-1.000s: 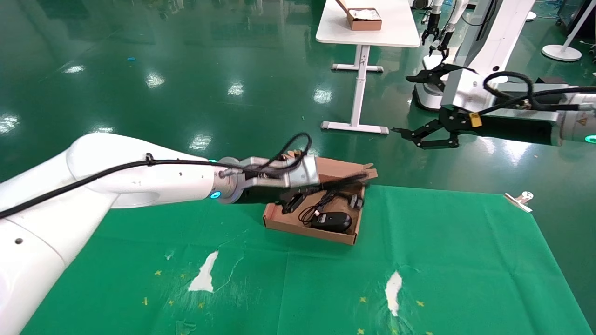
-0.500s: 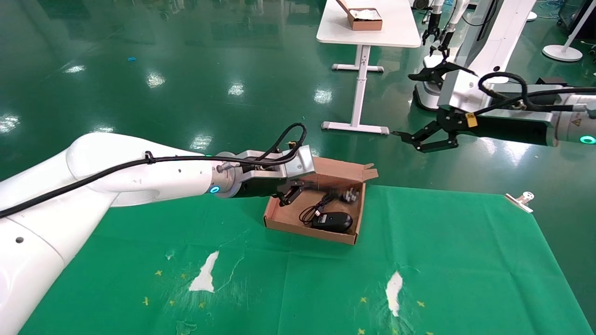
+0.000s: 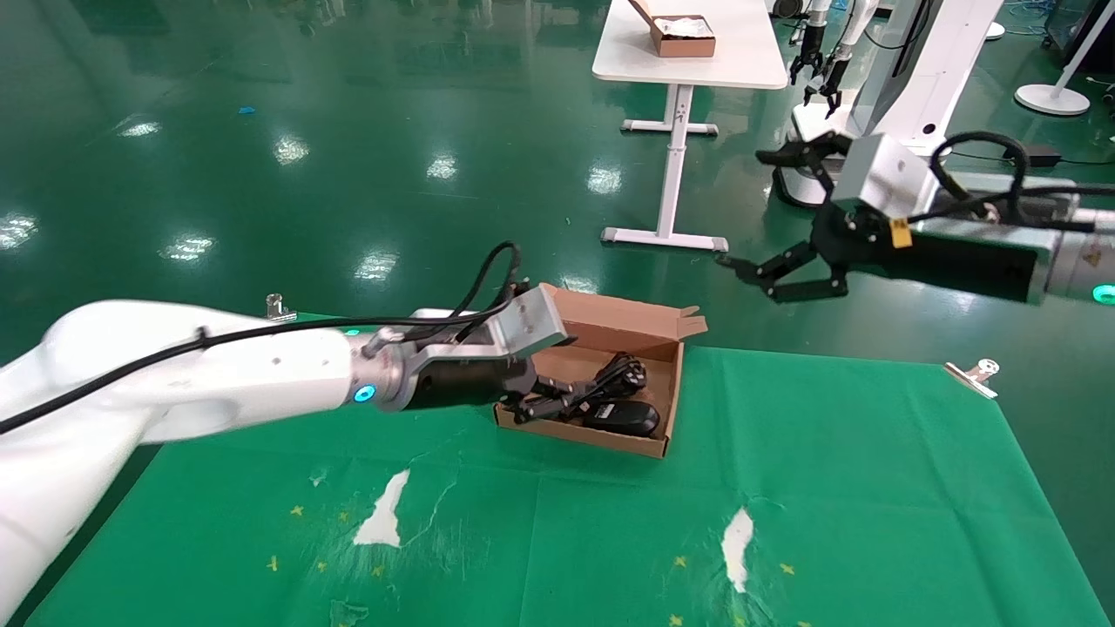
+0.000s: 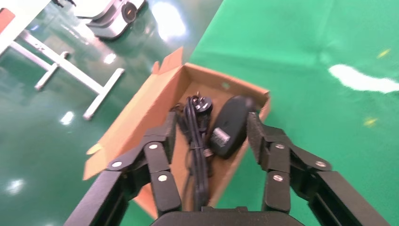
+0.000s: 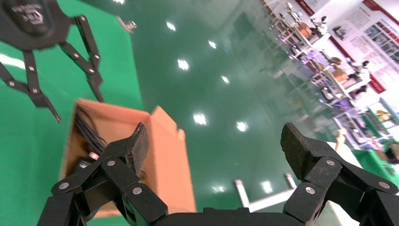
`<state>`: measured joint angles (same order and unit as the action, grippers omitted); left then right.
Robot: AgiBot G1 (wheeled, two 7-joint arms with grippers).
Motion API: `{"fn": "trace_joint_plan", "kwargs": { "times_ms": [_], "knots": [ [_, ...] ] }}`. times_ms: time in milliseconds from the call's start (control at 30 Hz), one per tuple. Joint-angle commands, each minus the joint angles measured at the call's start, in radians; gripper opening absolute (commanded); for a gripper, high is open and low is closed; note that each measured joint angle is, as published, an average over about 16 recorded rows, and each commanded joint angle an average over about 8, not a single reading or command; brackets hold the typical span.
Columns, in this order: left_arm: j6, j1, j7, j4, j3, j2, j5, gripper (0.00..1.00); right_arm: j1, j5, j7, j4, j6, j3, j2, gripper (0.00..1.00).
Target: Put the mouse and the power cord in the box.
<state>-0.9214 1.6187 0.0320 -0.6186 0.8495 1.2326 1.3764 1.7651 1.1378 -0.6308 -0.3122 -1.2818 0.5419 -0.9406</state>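
Note:
The brown cardboard box [image 3: 610,319] stands open on the green cloth, its flap lid upright at the far side. Inside lie the black mouse [image 3: 624,419] and the looped power cord [image 3: 616,375], side by side. The left wrist view shows the cord [image 4: 195,136] with its pronged plug beside the mouse [image 4: 230,125] on the box [image 4: 141,117] floor. My left gripper [image 3: 557,404] [image 4: 211,125] hangs open at the box's left end, holding nothing. Past the table's far edge, my right gripper [image 3: 756,274] [image 5: 216,134] is raised and open, beyond the box [image 5: 162,155].
The green cloth [image 3: 784,488] has white torn patches near the front. Metal clips [image 3: 973,374] [image 3: 277,306] sit at its far corners. A white table [image 3: 697,65] with a small brown box [image 3: 682,35] and another robot [image 3: 906,78] stand behind.
The left gripper opened and let the power cord drop into the box, then drew back toward the box's left end. The right arm drifted slightly toward the front.

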Motion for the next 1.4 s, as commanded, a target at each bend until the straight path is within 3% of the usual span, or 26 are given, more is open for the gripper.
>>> {"fn": "trace_joint_plan", "kwargs": {
  "times_ms": [33,1400],
  "knots": [
    [-0.024,-0.023,-0.009,-0.028,-0.024,-0.026,-0.027,1.00,-0.029,-0.017,0.034,-0.041,-0.009,-0.011,0.014,1.00],
    [-0.503,-0.477,-0.192,-0.583,-0.499,-0.544,-0.566,1.00,-0.609,-0.359,0.722,-0.857,-0.189,-0.231,0.291,1.00]
  ]
}}
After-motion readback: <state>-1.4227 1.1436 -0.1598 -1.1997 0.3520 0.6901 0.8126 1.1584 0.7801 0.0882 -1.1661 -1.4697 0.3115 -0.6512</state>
